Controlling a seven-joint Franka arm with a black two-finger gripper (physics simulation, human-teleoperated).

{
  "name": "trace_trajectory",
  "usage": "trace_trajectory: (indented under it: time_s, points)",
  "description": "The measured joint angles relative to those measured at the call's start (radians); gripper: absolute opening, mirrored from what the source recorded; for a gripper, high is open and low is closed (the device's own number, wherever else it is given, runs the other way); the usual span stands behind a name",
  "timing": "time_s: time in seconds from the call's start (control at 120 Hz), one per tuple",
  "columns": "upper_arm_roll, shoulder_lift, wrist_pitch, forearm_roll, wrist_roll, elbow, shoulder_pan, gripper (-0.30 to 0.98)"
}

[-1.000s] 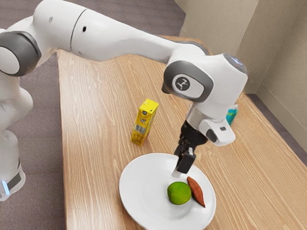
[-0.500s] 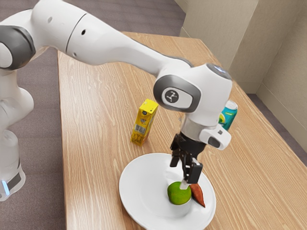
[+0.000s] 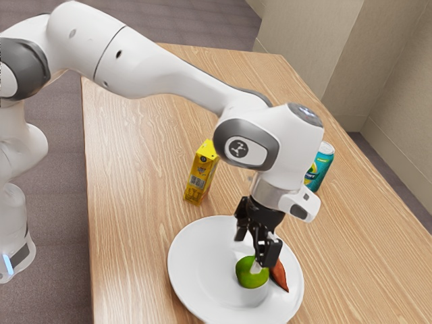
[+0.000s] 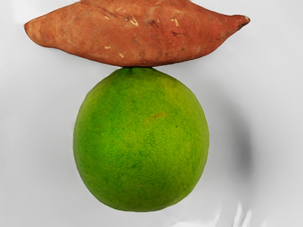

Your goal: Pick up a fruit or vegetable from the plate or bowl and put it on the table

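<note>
Wood grain is running across the table (image 3: 135, 169) beneath the white plate (image 3: 196, 270), and my claw (image 3: 250, 252) is hovering, fingers apart, over the lime (image 3: 247, 274), which is lying toward the plate's three o'clock in the exterior view, beside the sweet potato (image 3: 279, 277).

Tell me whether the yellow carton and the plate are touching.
Apart. The exterior view shows it: a strip of bare table lies between the foot of the yellow carton and the nearest rim of the plate.
</note>
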Motion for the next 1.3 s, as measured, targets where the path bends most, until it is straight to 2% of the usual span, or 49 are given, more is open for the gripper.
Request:
trace_trajectory:
  time_s: [0.283, 1.3]
  points:
    - [0.02, 0.049, 0.004, 0.009, 0.058, 0.05, 0.014, 0.69]
    - [0.006, 0.104, 0.009, -0.014, 0.16, 0.041, 0.02, 0.69]
